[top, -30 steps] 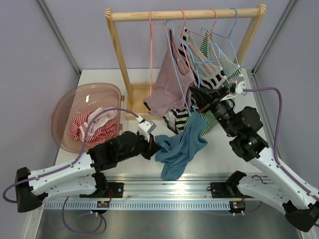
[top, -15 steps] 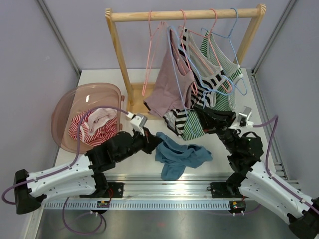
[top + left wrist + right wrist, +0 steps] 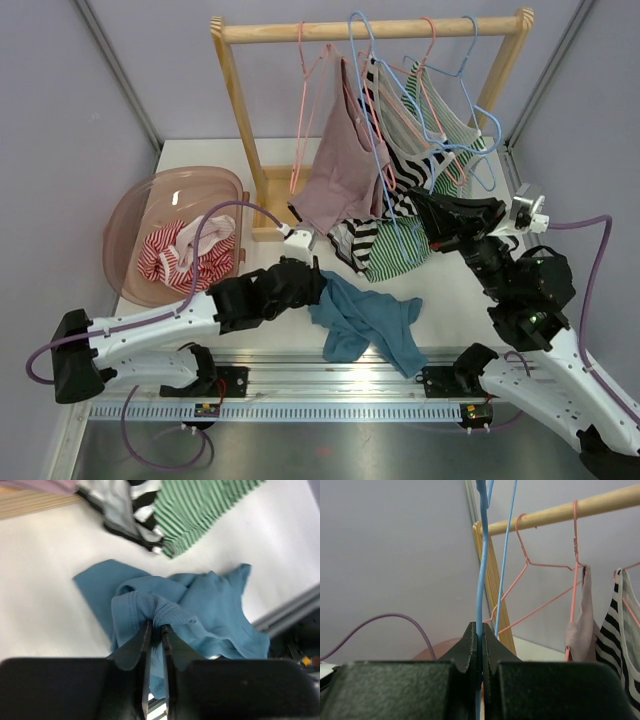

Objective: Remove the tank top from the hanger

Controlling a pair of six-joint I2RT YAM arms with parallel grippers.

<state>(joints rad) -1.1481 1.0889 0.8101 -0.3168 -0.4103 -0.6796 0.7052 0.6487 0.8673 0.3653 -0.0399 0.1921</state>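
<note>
The teal tank top (image 3: 365, 320) lies crumpled on the white table, off any hanger. My left gripper (image 3: 312, 288) is starting to open on a fold of its upper left edge; the left wrist view shows the jaws (image 3: 156, 625) at the teal fabric (image 3: 210, 600). My right gripper (image 3: 425, 215) is shut on the wire of a bare blue hanger (image 3: 356, 22), whose hook is up at the wooden rod. In the right wrist view the blue hanger wire (image 3: 480, 555) runs straight up from the closed jaws of that gripper (image 3: 480, 627).
The wooden rack (image 3: 240, 120) stands at the back with a mauve top (image 3: 335, 180), a black-and-white striped top (image 3: 400, 170), a green striped top (image 3: 405, 245) and pink hangers (image 3: 300, 100). A pink basket (image 3: 130, 215) at the left holds red-striped clothes (image 3: 180, 255).
The tank top slid off the blue hanger and dropped onto the table. My right gripper raised the bare hanger toward the rod. My left gripper began to open and shifted slightly toward the back.
</note>
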